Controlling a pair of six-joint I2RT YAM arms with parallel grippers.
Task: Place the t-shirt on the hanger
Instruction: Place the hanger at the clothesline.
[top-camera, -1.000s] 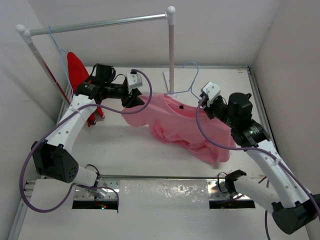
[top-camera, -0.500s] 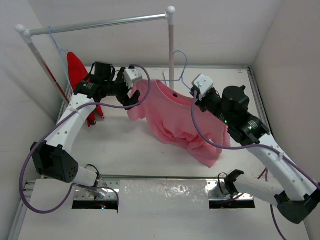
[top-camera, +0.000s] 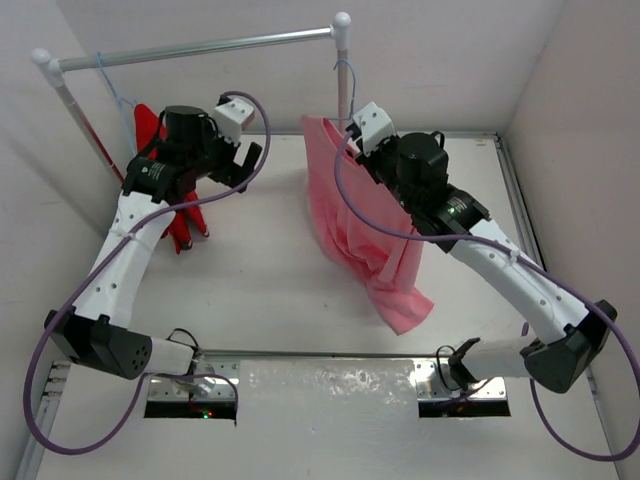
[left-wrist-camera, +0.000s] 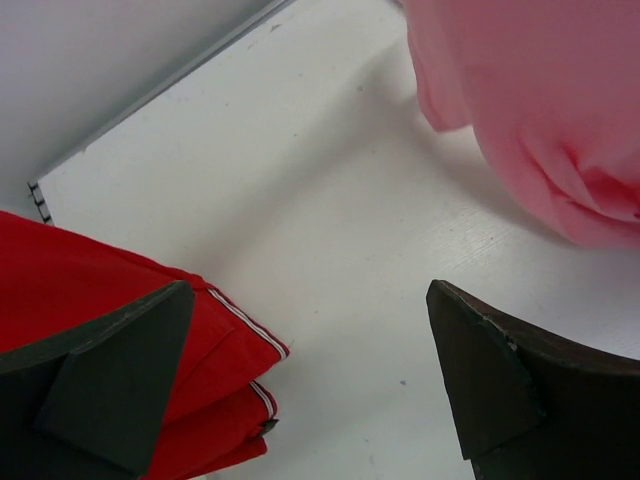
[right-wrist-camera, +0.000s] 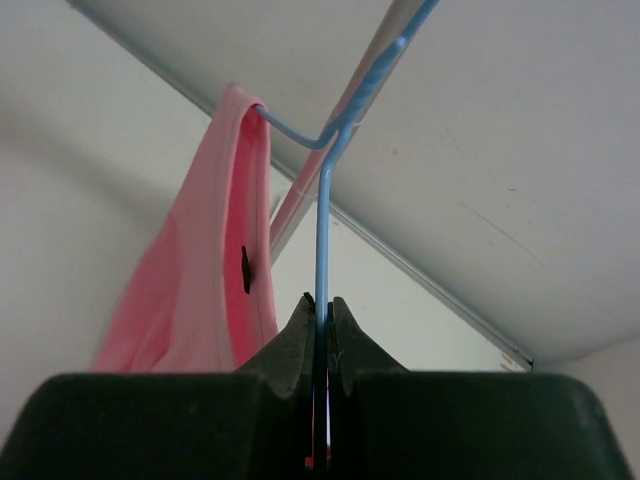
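Observation:
The pink t-shirt (top-camera: 365, 230) hangs lifted off the table on the light-blue hanger (top-camera: 349, 80), draped down and to the right. My right gripper (top-camera: 352, 148) is shut on the hanger's wire just below the hook, next to the rack's post. In the right wrist view the blue hanger wire (right-wrist-camera: 322, 220) runs up from between the closed fingertips of my right gripper (right-wrist-camera: 320, 300), with the t-shirt collar (right-wrist-camera: 215, 270) to its left. My left gripper (top-camera: 245, 165) stands wide open, apart from the t-shirt. The left wrist view shows the left gripper (left-wrist-camera: 310, 290) holding nothing and the t-shirt (left-wrist-camera: 540, 110) at upper right.
A clothes rack with a horizontal rail (top-camera: 200, 48) and an upright post (top-camera: 342, 100) stands at the back. A red garment (top-camera: 150, 130) hangs at the rail's left end, close beside my left arm, and shows as red garment folds (left-wrist-camera: 100, 310) under the left finger.
My left gripper opened, let go of the shirt's left edge and drew back to the left. My right arm raised the hanger and shirt off the table toward the rack's post.

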